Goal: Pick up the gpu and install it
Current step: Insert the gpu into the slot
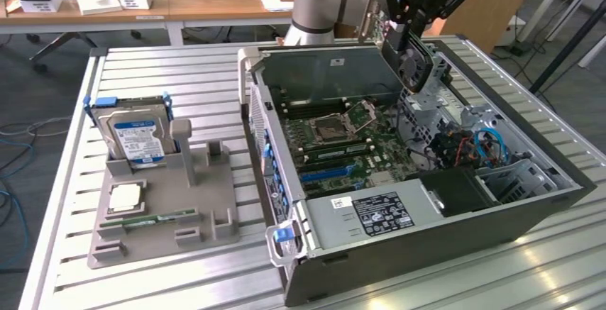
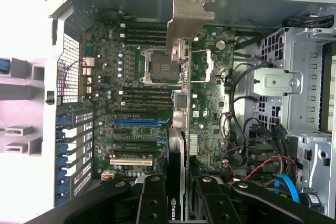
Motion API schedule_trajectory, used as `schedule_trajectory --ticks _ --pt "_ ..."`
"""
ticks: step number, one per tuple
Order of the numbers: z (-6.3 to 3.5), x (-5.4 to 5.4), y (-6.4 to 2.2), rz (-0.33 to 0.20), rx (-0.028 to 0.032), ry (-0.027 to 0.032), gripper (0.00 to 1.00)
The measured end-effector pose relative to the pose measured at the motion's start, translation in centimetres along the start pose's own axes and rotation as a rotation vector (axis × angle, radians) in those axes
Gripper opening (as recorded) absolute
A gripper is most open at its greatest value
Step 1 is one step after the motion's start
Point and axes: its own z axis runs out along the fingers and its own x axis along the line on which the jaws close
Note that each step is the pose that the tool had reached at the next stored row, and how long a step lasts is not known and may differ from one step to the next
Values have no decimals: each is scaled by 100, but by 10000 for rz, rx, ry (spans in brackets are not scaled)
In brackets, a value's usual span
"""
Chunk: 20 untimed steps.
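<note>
Case (image 1: 530,214) lies open upward, so the gripper (image 1: 409,40) clamping the gpu (image 1: 421,65) has clear air over the motherboard (image 1: 379,147). Power supply (image 1: 374,214) walls off lower centre; cables (image 1: 478,147) and drive cage (image 1: 516,179) crowd the exterior view's right.

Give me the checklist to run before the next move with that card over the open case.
1. gpu clamped in the gripper: ok.
2. Computer case open, motherboard exposed: ok.
3. Blue slot holds no other card: ok.
4. gpu lined up with a slot: cannot tell.
5. Red and blue cables lie apart from the gpu, by the drive cage: ok.
6. gpu seated on the motherboard: not ok; in the exterior view it hangs above the case.
</note>
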Motion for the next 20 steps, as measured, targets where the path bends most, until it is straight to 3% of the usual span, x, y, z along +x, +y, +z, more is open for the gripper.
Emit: schedule_trajectory --ticks 2,10,14,15,20 --pt "8 -1 109 2 -1 0 26" --pt "9 -1 111 1 -2 -1 26" --pt "61 0 109 1 0 0 26" --pt "170 3 103 2 0 0 26" --pt "171 3 103 1 -1 0 26"
